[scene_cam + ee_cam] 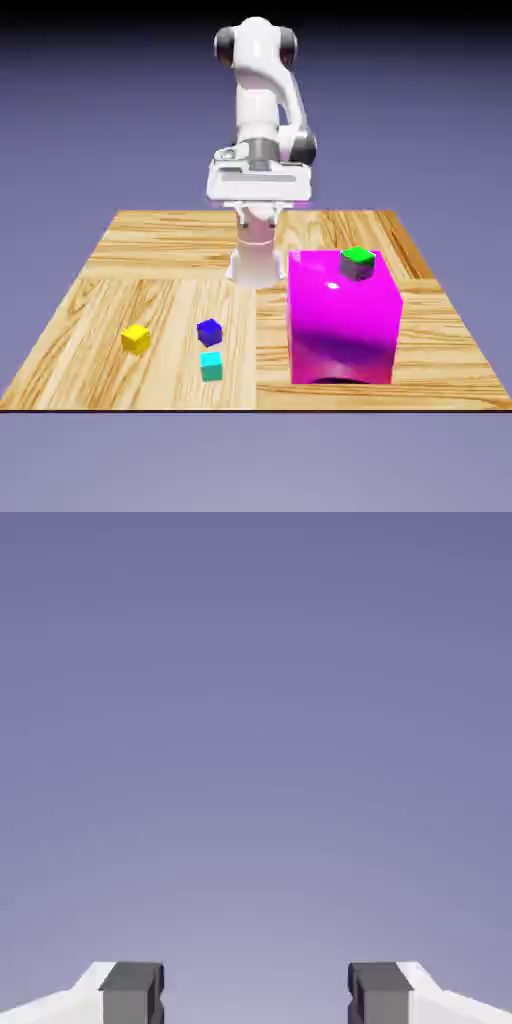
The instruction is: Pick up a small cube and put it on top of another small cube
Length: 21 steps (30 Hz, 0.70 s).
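Saw a plain yellow cube [136, 339], bright on top, darker-sided; saw a green-topped cube [358, 264], dark grey at the sides; saw the gripper [256, 994] spread wide.

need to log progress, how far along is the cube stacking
Nothing looks done yet: the yellow cube sits on the table, apart from the green-topped cube, which rests on the big magenta block. Nothing is in hand; the gripper stands open with only backdrop between its fingertips. Left to do: reach the yellow cube, grip it, lift it, set it on the green-topped cube and let go.
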### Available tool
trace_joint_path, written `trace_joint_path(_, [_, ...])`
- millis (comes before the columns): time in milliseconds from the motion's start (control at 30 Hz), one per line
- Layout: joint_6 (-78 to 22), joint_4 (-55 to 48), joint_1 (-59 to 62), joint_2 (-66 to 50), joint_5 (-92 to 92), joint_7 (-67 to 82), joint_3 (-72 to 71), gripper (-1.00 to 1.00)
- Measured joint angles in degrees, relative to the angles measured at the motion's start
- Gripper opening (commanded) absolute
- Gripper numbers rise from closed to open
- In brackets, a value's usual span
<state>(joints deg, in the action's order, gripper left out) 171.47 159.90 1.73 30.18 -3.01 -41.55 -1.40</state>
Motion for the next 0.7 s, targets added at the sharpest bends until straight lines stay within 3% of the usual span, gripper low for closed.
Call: trace_joint_path(700, [-44.1,-19.2,42.2,-43.1,-52.3,15.7,-24.4,0.0])
